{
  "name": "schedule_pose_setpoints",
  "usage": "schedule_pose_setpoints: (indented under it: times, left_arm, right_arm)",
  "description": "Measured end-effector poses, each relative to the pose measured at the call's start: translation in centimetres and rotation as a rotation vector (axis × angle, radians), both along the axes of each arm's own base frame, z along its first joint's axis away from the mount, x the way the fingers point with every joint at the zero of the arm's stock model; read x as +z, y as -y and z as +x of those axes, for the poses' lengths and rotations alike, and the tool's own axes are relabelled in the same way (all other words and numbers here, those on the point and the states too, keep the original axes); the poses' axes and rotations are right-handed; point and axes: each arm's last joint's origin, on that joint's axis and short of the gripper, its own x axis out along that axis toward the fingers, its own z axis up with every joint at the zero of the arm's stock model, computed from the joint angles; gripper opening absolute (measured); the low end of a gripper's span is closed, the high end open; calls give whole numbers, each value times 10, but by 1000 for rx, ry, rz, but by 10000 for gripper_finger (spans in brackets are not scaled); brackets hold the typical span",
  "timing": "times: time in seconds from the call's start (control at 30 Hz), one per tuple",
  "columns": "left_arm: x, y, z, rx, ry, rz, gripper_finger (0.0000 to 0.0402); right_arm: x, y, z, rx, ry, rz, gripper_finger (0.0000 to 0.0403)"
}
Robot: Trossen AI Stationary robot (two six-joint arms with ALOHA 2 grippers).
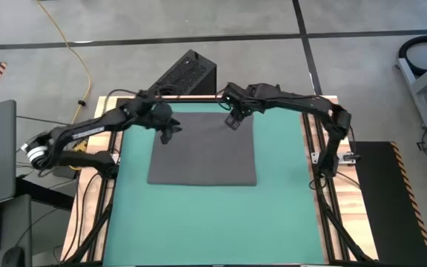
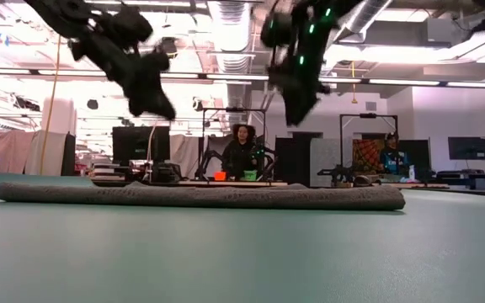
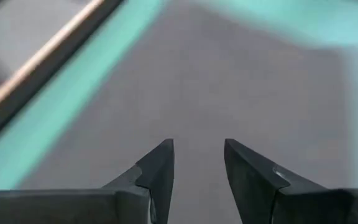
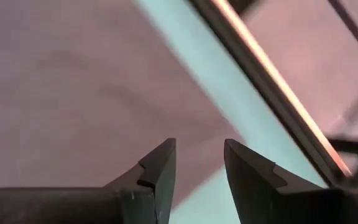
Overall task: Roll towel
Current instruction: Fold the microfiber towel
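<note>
The towel (image 1: 203, 148) is lying flat and unrolled on the green mat (image 1: 199, 222), toward the surface's far half, its sides squared to the mat and its longer axis running left to right. Above its far corners, the left claw (image 1: 167, 133) and right claw (image 1: 233, 121) are hovering part-open, holding nothing. Uneven pinches there could skew a later roll.
</note>
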Motion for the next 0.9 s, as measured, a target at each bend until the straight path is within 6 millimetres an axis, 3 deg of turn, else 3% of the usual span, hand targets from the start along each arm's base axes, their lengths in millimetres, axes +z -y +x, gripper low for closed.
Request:
schedule_pose_setpoints:
  times: [0.17, 0.4, 0.5, 0.63, 0.8, 0.9]
  left_arm:
    - [35, 47, -26, -271, 134, -7, 130]
    - [52, 116, -69, -426, 117, 68, 130]
    - [54, 132, -82, -433, 117, 32, 130]
    - [49, 147, -87, -445, 55, 19, 130]
    - [40, 166, -75, -494, -53, 83, 130]
    - [35, 179, -66, -522, -85, 92, 130]
  right_arm:
    - [31, -65, 1, 446, 97, 99, 160]
    - [24, -172, 2, 804, -33, 154, 160]
    - [21, -211, -2, 840, -49, 131, 160]
    - [15, -248, -6, 747, -50, 53, 159]
    - [-17, -280, -9, 606, -98, 42, 162]
    - [-35, -293, -8, 584, -150, 44, 183]
